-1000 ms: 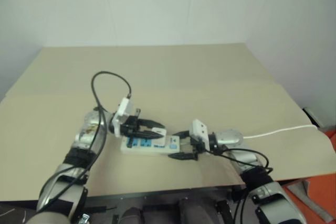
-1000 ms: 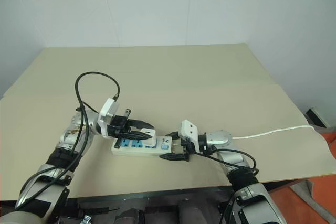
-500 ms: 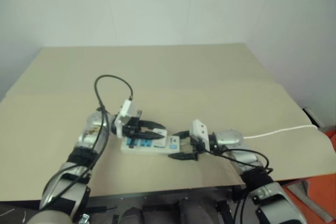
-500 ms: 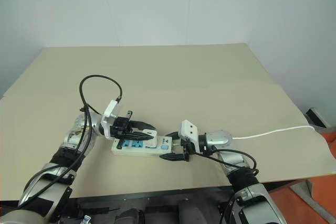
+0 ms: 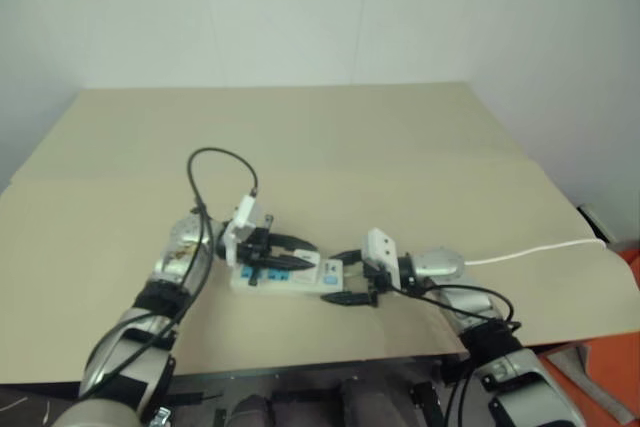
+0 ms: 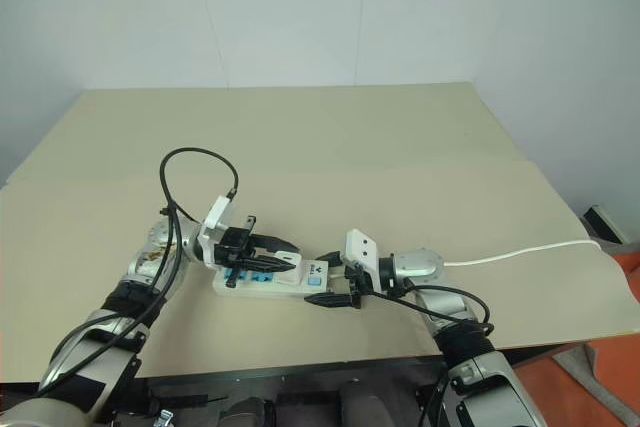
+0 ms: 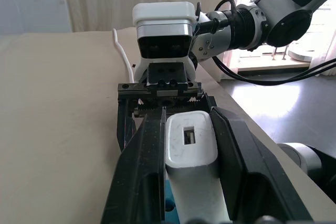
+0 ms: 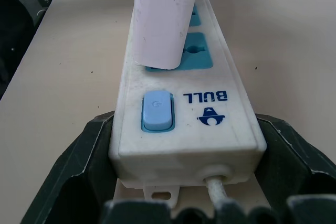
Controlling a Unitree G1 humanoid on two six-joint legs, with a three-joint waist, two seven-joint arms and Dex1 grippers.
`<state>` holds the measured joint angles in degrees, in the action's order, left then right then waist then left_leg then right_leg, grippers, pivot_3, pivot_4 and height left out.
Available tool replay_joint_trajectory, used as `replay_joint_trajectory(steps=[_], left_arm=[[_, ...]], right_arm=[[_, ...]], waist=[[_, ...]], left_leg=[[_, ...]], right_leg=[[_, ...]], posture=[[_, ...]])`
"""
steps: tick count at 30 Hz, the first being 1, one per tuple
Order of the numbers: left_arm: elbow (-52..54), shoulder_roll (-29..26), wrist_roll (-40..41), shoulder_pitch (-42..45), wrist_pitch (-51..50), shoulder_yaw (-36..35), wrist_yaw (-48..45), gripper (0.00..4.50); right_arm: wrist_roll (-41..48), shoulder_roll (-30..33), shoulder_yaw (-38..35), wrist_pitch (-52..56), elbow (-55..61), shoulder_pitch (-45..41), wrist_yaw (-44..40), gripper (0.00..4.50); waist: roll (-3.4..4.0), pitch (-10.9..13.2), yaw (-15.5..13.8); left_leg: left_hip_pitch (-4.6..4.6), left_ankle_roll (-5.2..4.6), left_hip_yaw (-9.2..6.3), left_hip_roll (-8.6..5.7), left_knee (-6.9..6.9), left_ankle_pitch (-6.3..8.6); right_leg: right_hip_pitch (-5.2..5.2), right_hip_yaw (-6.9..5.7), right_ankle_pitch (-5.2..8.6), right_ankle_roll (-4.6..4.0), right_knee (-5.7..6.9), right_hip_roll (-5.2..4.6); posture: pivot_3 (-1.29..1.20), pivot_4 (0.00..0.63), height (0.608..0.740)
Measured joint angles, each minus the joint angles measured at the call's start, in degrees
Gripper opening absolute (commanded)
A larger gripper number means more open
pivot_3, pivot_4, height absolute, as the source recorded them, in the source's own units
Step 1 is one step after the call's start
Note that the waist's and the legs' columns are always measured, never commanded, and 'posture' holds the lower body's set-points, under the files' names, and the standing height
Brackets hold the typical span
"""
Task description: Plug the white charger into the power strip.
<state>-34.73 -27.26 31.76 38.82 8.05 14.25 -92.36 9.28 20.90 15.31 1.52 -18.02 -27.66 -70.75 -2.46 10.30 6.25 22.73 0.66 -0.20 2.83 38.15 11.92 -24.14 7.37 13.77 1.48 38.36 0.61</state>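
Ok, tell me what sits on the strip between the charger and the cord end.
In the right wrist view, between the white charger and the cord end of the power strip lie a blue switch and the BULL logo.

Both arms are built of silver-grey metal segments joined by black collars, and black cables run loose along each forearm. On the left arm (image 6: pixel 150 267) a black cable rises in a wide loop above the wrist to a white boxy camera housing (image 6: pixel 214 227). The left gripper (image 6: pixel 285 255) has two long black plastic fingers (image 7: pixel 137 171) with broad, flat inner faces. The right arm (image 6: pixel 440 292) ends in a rounded silver wrist and bears a matching white housing (image 7: pixel 163 27), rounded at the corners with a dark grey front panel. Beneath it sits a black bracket with small screws and a toothed rail. The right gripper (image 6: pixel 330 280) has thick black fingers (image 8: pixel 79 169), matt and smooth-edged.
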Motion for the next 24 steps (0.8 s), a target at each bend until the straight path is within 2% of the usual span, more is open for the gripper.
replay_joint_trajectory(steps=[12,24], left_arm=[[-2.3,2.6,0.4,-3.3,8.7,-2.7,0.0,1.00],[-3.4,2.8,-0.9,-4.2,15.4,-2.0,0.0,1.00]], right_arm=[[0.0,0.9,0.0,-0.1,0.0,0.0,0.1,3.43],[-0.4,0.7,0.0,-0.7,0.0,0.4,0.5,3.43]], waist=[[0.02,-0.1,-0.7],[0.32,-0.6,-0.7]], left_leg=[[-0.04,0.00,0.01,-0.02,0.00,0.00],[-0.12,0.00,0.02,-0.02,-0.03,0.00]], right_leg=[[0.10,0.02,-0.07,0.11,-0.15,-0.03],[0.18,0.03,-0.07,0.11,-0.26,-0.04]], posture=[[0.00,0.150,0.740],[0.00,0.150,0.740]])
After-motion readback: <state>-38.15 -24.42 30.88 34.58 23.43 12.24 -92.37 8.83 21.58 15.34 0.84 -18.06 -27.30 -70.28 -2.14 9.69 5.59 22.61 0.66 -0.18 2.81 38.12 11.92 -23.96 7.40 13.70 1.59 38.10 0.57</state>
